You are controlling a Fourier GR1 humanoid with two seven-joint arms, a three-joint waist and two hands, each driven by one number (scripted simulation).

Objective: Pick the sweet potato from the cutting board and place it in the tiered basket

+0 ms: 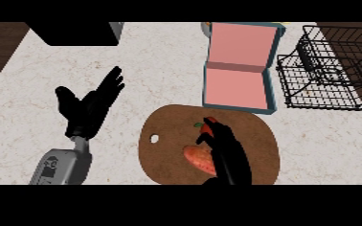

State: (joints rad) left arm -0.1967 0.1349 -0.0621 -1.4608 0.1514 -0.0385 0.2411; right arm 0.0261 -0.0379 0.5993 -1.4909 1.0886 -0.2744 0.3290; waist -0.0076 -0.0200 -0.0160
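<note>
Two hands show. L hand rests open, fingers up, at the view's left, well apart from the board. R hand lies over the sweet potato, hiding its right side. Can't tell from above whether R hand has hold of it or only lies on top.

Potato is on the cutting board, right of centre, and prob. not lifted yet.

Step in hand: the grasp.
- Wrap round the thick middle, not the thin end.
- Make sure of the hold before raising it.
- Lift straight up, high enough to pass the open pink box just beyond the board.
- Then go right to the tiered basket, which stands beside the box at top right.
</note>
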